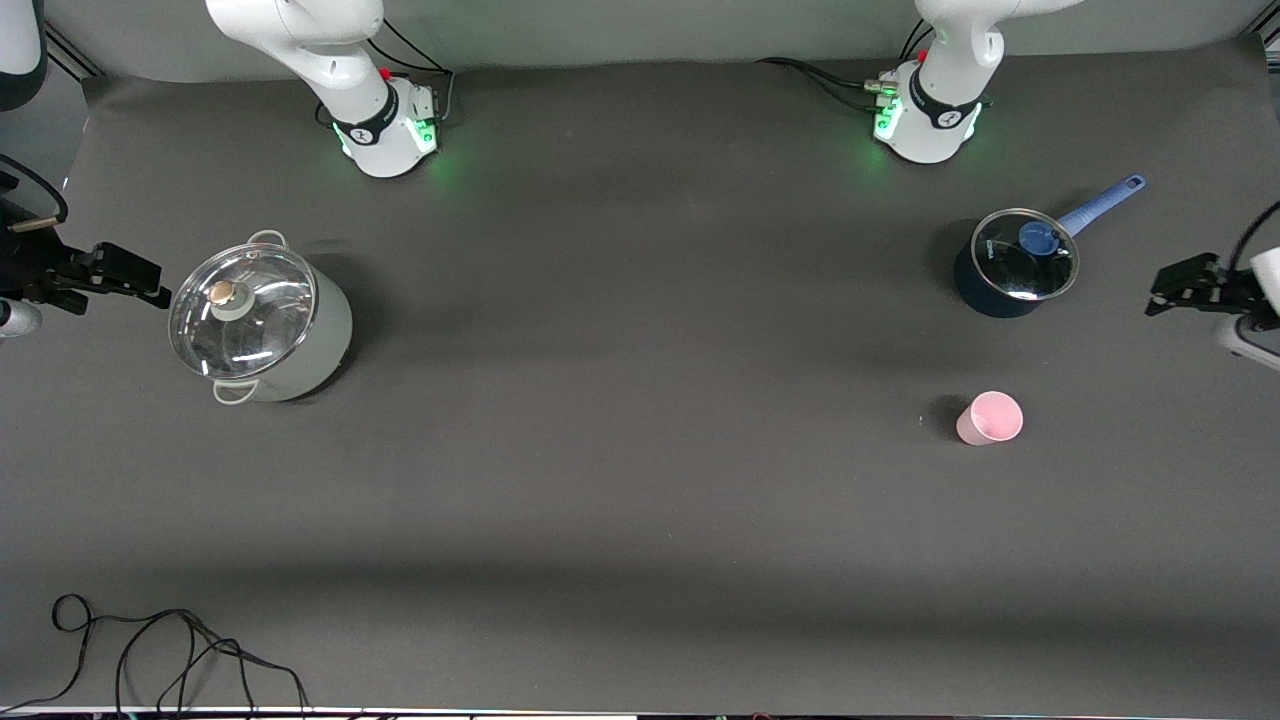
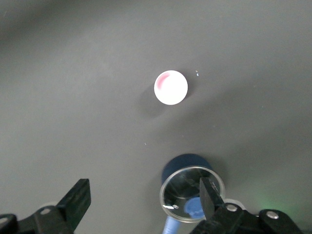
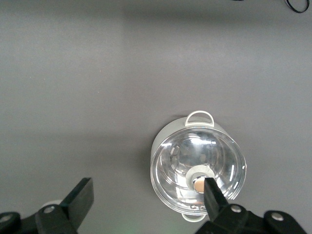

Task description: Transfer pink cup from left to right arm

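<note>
The cable is cut off at the table's edge. The pink cup stands upright, empty, below the spread left gripper. Both lidded pots' insides are unclear: blue pot under it, white pot under the spread right gripper.

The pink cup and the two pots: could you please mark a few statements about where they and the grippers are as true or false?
1. The pink cup stands upright on the table, held by neither gripper. True.
2. The left gripper is shut on the cup. False: it is open and holds nothing.
3. The cup is nearer the front camera than the blue saucepan. True.
4. The grey pot has no lid. False: a glass lid covers it.
5. The right gripper is open. True.
</note>
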